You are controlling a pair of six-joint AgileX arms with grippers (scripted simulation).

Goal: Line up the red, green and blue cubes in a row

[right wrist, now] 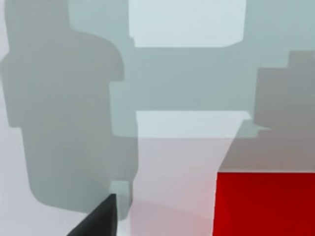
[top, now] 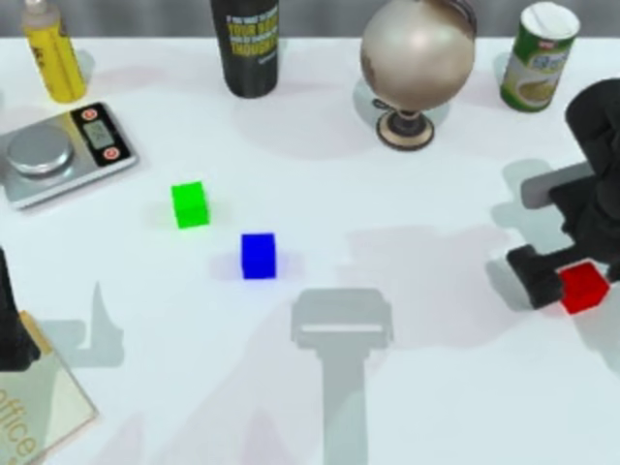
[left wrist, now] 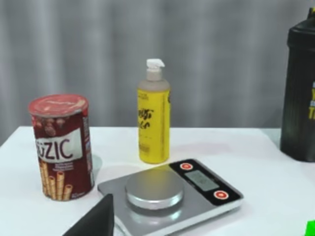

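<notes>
The red cube (top: 584,287) lies near the table's right edge. My right gripper (top: 573,281) is low over it and open; one black finger (top: 533,273) stands just left of the cube, and the other is hidden under the arm. In the right wrist view a gap shows between that fingertip (right wrist: 101,219) and the red cube (right wrist: 266,204). The green cube (top: 190,204) and the blue cube (top: 259,256) sit apart at centre-left. My left gripper (top: 8,325) is parked at the left edge, open; a sliver of the green cube (left wrist: 311,227) shows in its view.
Along the back stand a yellow pump bottle (top: 53,53), a black tumbler (top: 250,44), a globe (top: 417,63) and a green can (top: 540,53). A kitchen scale (top: 63,150) sits at the left, a book (top: 44,417) at the front left, and a red snack can (left wrist: 61,147) beside the scale.
</notes>
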